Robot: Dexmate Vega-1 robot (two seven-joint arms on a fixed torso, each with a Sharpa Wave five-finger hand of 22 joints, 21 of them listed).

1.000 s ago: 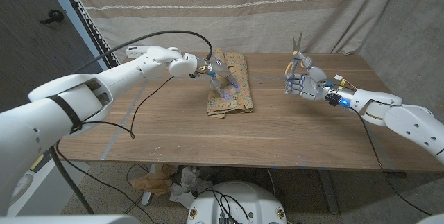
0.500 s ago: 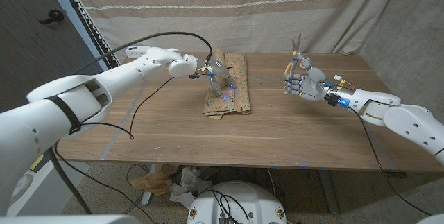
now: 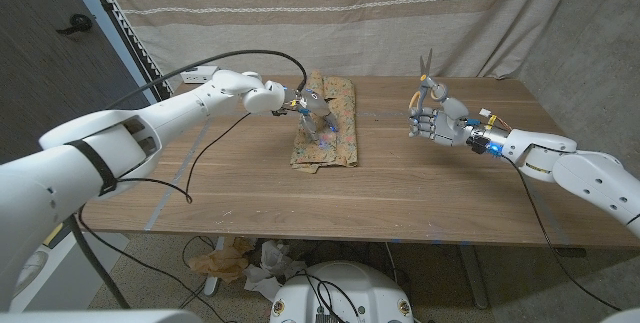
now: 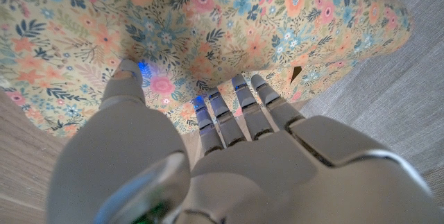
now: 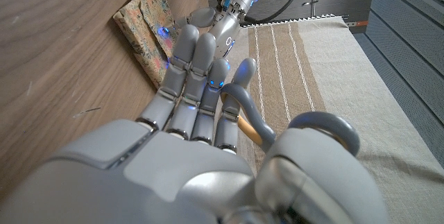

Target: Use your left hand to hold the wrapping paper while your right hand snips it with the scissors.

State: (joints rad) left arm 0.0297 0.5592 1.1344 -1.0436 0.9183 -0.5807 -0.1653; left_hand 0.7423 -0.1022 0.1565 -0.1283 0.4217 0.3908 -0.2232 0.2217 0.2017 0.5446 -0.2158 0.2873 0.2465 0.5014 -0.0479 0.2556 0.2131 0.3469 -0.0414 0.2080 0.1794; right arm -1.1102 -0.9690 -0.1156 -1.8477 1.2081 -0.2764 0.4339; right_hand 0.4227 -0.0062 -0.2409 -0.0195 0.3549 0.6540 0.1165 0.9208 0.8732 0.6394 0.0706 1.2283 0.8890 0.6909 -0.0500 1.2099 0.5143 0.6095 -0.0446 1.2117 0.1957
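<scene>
**Paper Held at Left, Scissors Standing Off at Right**

We find the wrapping paper (image 3: 326,128) lying folded on the worktop (image 3: 400,193), left of centre and toward the far edge. Its long axis runs near to far, tilted slightly.

Our left hand (image 3: 312,106) sits over the far half of the paper. In the left wrist view, the fingers (image 4: 239,109) reach down onto the floral sheet and appear to press or pinch a raised fold; we judge the hand to be gripping the paper, though the exact contact is partly hidden.

Our right hand (image 3: 433,115) hovers above the worktop, well apart from the paper and to its right. Its fingers are closed around the handles of the scissors (image 3: 427,75), whose blades point upward and away from the worktop. We cannot tell whether the blades are parted.

The controlling relation: the paper lies to the left of the scissors, with bare worktop between. The coming move, in our judgement, is for the left hand to turn the paper on the worktop while the right hand stays still.
</scene>
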